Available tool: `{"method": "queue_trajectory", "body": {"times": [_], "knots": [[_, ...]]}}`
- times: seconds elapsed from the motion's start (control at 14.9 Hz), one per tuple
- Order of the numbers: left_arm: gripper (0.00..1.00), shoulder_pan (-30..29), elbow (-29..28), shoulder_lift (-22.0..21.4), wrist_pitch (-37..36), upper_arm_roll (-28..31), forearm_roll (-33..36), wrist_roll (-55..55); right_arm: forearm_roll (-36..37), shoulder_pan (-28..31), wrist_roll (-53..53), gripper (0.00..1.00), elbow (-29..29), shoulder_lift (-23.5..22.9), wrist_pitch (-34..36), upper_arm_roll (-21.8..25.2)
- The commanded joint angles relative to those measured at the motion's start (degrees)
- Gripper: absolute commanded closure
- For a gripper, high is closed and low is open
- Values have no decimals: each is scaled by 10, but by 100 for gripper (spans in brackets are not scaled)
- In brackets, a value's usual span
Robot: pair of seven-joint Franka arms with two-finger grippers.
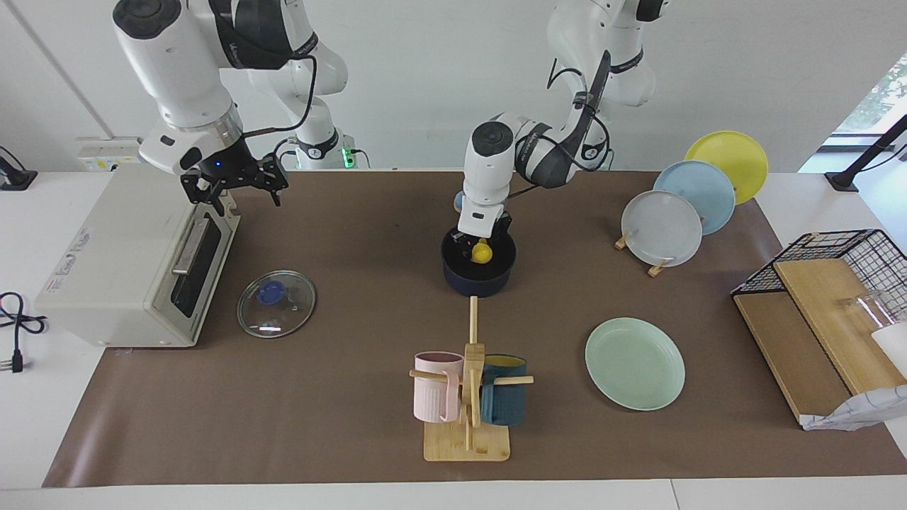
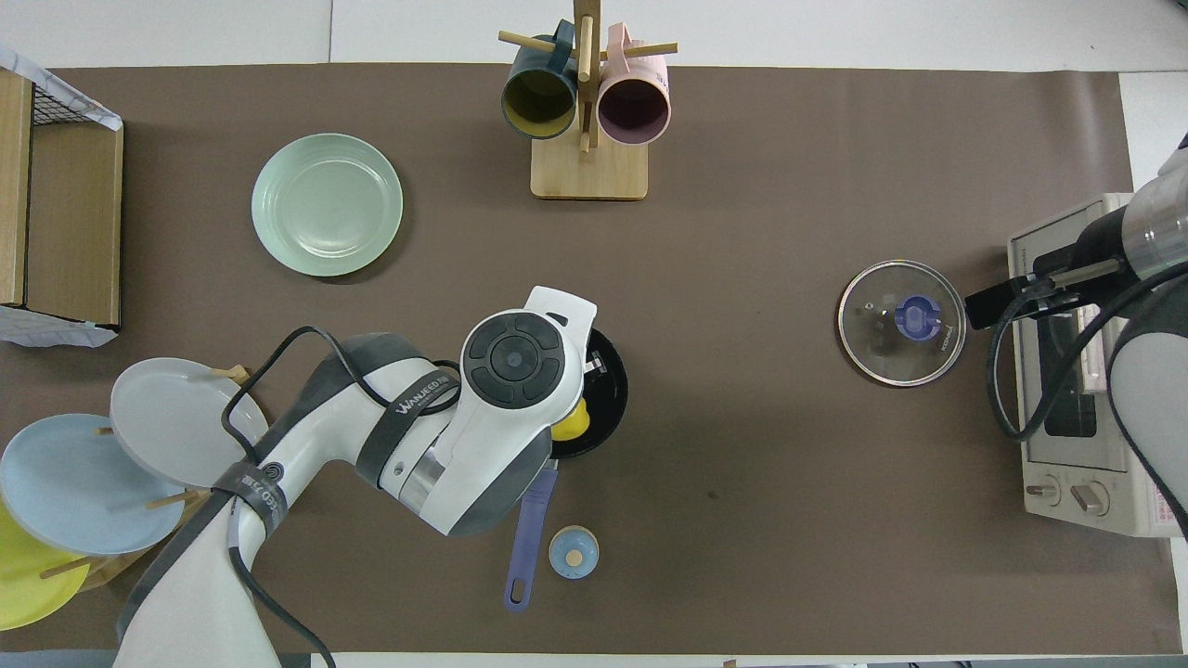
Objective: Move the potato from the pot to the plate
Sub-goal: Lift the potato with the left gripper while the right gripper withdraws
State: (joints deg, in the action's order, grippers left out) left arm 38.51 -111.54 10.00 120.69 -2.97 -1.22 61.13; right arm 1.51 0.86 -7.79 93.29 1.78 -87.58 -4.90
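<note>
With the left gripper (image 1: 482, 244) clamped on the small yellow egg-shaped potato (image 1: 482, 253) inside the dark navy saucepan pot (image 1: 478, 280), the lift step is in hand. Next: raise clear, carry to the pale mint-green round plate (image 1: 635, 363). Right gripper (image 1: 234, 185) waits open over the toaster oven (image 1: 120, 262).

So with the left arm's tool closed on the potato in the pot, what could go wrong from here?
The potato is smooth and egg-shaped, so it could slip from the left tool and drop back into the pot. On the way to the mint-green plate it could fall onto the mat. A low lift might clip the pot's rim.
</note>
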Motion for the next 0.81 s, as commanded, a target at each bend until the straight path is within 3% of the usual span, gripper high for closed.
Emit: {"method": "queue_trajectory", "body": {"times": [0.0, 0.27, 0.47, 0.74], "knots": [[99, -32, 32, -31, -69, 1, -12, -53, -7, 5, 15, 0, -8, 4, 29, -5], [99, -100, 154, -24, -181, 2, -45, -143, -8, 5, 16, 0, -1, 12, 47, -4], [100, -165, 226, 10, -217, 3, -48, -230, -7, 4, 20, 0, 0, 20, 52, 2], [100, -255, 242, 41, -186, 4, -45, -417, -7, -4, 50, 0, -6, 15, 41, 4]]}}
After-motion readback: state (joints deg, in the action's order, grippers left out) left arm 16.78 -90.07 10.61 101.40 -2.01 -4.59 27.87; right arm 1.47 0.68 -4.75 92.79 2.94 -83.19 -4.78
